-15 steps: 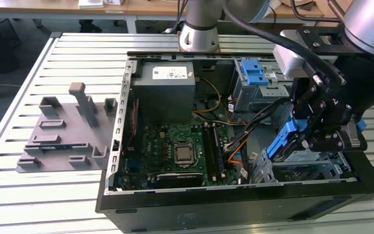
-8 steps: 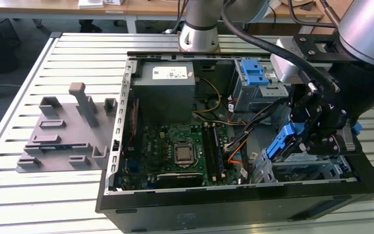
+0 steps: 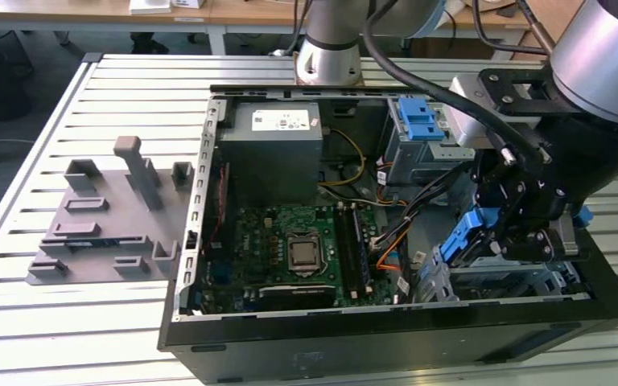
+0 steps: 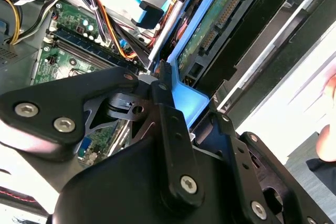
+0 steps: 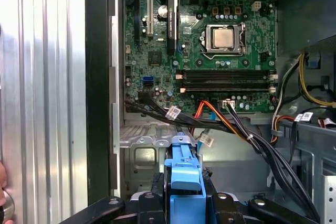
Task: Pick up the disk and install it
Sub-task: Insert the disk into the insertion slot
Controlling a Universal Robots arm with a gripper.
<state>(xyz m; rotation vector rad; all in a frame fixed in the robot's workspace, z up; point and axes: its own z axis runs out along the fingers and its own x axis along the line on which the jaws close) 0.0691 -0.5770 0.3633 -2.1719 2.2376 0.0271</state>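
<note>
Grey slatted table [image 3: 30,322] is carrying the open computer case [image 3: 395,338]; the gripper [image 3: 508,237] is hanging inside one corner of it; the jaws are standing narrow and holding the disk [image 3: 466,240], which is sitting on edge between them, gripped by its blue bracket [image 5: 184,174]; so the picking up looks done; the installing is remaining, I judge, because the disk is not yet resting in the metal bay [image 3: 513,281] just below the jaws.

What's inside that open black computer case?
A green motherboard, a grey power supply box, cables and a blue-latched drive cage. The gripper, holding the disk, hides the bay beneath it.
</note>
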